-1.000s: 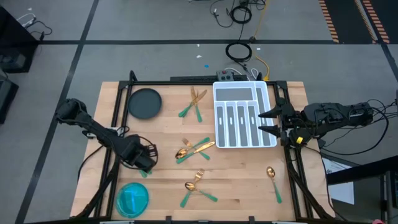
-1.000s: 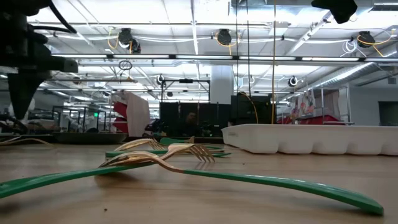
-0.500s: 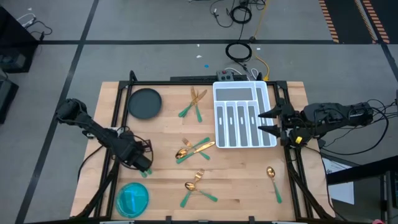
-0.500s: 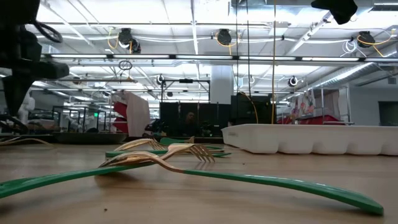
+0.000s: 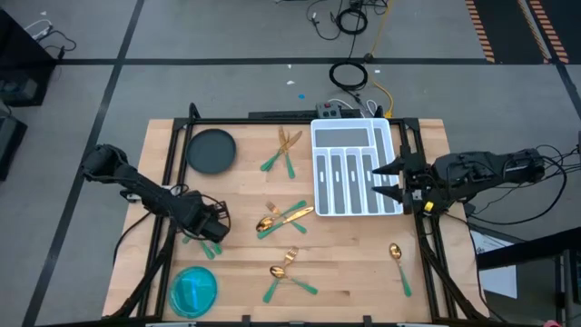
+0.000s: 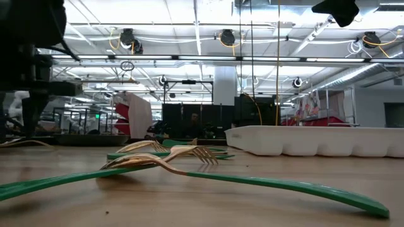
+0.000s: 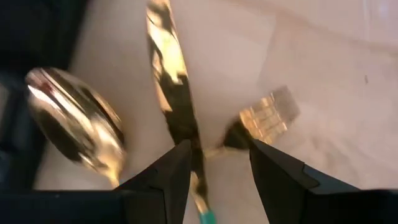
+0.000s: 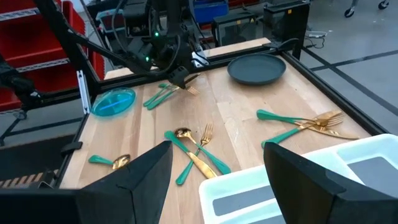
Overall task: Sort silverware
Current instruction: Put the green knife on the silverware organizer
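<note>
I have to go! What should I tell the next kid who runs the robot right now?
Left hand: low over a knife, spoon and fork near the blue bowl; grip unclear.
Right hand: open, empty, over the white tray.
Done: no silverware seen in the tray.
Left: all of it, scattered across the table.

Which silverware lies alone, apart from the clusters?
The single spoon near the table's front right corner; every other piece lies crossed or bunched with others, including those at the left gripper.
</note>
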Tool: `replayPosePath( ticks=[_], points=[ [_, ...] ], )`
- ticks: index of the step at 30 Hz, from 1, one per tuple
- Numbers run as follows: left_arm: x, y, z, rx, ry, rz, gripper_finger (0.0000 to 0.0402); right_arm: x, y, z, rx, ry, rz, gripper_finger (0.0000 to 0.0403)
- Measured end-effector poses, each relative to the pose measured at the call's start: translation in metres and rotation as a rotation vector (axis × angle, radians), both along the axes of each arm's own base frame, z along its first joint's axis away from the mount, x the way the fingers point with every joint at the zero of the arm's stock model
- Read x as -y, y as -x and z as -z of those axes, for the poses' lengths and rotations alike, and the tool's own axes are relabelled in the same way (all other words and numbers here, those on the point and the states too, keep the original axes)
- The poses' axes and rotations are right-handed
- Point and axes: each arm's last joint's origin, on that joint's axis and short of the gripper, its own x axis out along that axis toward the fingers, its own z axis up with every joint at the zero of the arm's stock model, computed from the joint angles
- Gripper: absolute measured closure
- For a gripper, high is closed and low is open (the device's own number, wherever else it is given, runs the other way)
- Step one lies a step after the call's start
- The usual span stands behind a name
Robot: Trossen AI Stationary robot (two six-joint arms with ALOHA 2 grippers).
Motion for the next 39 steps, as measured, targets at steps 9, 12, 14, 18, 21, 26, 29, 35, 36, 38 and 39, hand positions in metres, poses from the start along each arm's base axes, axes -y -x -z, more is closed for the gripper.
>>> replayPosePath(
  ticks=[9, 12, 14, 18, 21, 26, 29, 35, 36, 38, 39],
  points=[
    [0.009, -0.013, -0.014, 0.071, 0.062, -0.006, 0.0230, -0.002, -0.007, 0.003, -0.030, 0.008, 0.000, 0.0156],
    [0.012, -0.009, -0.014, 0.017, 0.086, -0.018, 0.0230, -0.002, -0.007, 0.003, -0.034, 0.008, -0.002, 0.0156],
    [0.013, -0.004, -0.013, -0.044, 0.097, -0.038, 0.0230, -0.002, -0.008, 0.004, -0.035, 0.009, -0.002, 0.0156],
    [0.015, 0.002, -0.014, -0.086, 0.080, -0.036, 0.0230, -0.002, -0.008, 0.004, -0.036, 0.008, -0.003, 0.0156],
    [0.017, 0.000, -0.014, -0.053, 0.099, -0.037, 0.0230, -0.002, -0.008, 0.004, -0.036, 0.008, -0.003, 0.0156],
    [0.021, -0.013, -0.009, 0.064, 0.102, -0.033, 0.0230, -0.002, -0.008, 0.004, -0.036, 0.002, -0.001, 0.0156],
    [0.022, -0.015, -0.003, 0.041, 0.092, -0.035, 0.0230, -0.002, -0.008, 0.004, -0.035, -0.022, 0.007, 0.0156],
    [0.022, -0.014, 0.000, -0.003, 0.089, -0.038, 0.0230, -0.002, -0.008, 0.004, -0.033, -0.037, 0.013, 0.0156],
    [0.022, -0.014, 0.000, -0.005, 0.089, -0.038, 0.0230, -0.002, -0.008, 0.004, -0.033, -0.037, 0.013, 0.0156],
    [0.021, -0.012, -0.001, -0.020, 0.086, -0.039, 0.0230, -0.002, -0.008, 0.004, -0.033, -0.035, 0.012, 0.0156],
    [0.021, -0.011, -0.001, -0.028, 0.083, -0.039, 0.0230, -0.002, -0.008, 0.004, -0.033, -0.035, 0.012, 0.0156]
  ],
)
